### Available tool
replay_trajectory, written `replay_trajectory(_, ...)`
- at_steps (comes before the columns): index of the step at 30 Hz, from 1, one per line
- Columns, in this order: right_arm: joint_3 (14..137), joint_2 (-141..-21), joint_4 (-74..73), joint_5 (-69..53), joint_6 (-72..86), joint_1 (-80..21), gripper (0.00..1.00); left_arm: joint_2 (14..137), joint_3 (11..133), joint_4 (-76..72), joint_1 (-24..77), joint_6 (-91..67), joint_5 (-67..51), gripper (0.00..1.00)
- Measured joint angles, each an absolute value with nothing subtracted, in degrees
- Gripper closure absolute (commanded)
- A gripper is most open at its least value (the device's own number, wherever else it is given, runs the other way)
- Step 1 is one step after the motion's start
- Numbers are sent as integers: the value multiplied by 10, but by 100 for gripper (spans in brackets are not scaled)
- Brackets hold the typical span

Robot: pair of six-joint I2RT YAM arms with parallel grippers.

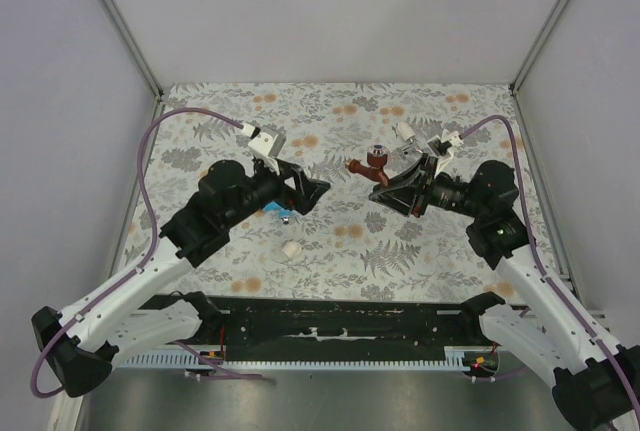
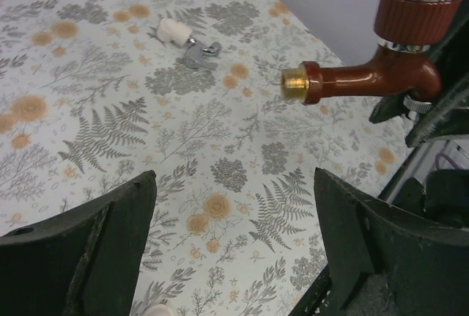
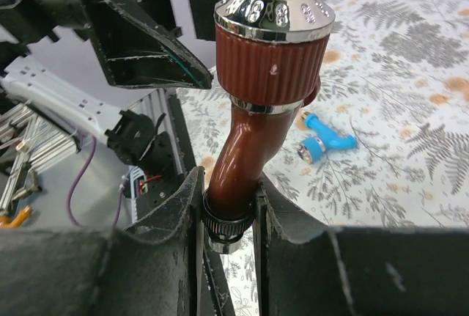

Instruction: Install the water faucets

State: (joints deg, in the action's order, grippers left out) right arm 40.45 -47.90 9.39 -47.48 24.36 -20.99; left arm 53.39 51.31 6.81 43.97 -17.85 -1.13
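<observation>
The reddish-brown faucet (image 1: 375, 163) is held upright in the air above the middle of the counter, a little toward the far edge. It has a ribbed round knob with a chrome cap and a blue disc on top. Its brass-tipped threaded spout points toward the left arm. The right gripper (image 3: 231, 206) pinches it low on the stem, one finger on each side. The left gripper (image 2: 233, 184) hangs facing the spout with its fingers spread wide and nothing between them. A blue faucet (image 1: 277, 212) lies flat left of centre, beside the left arm. A white and silver faucet (image 2: 187, 41) lies near the far edge, toward the right corner. A small white fitting (image 1: 291, 249) sits nearer the near edge, left of centre. The step in hand looks like presenting the brown faucet for a handover or for mating. Which of the two is hard to say, since no mount shows clearly. The next move would call for lining the open fingers up squarely with the spout before closing. No brand, label or readable writing appears anywhere.
</observation>
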Motion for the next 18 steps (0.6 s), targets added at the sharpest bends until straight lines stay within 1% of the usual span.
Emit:
replay_trajectory(9,439,-513,159,-597,243,-210,100,511,521,63,411,-70,-207,9)
replay_trajectory(13,467,-534,174,-651,243,-211,100,517,528,53,411,-22,-267,10)
replay_trajectory(18,481,-553,184,-695,243,-221,100,548,554,38,409,13,-314,14)
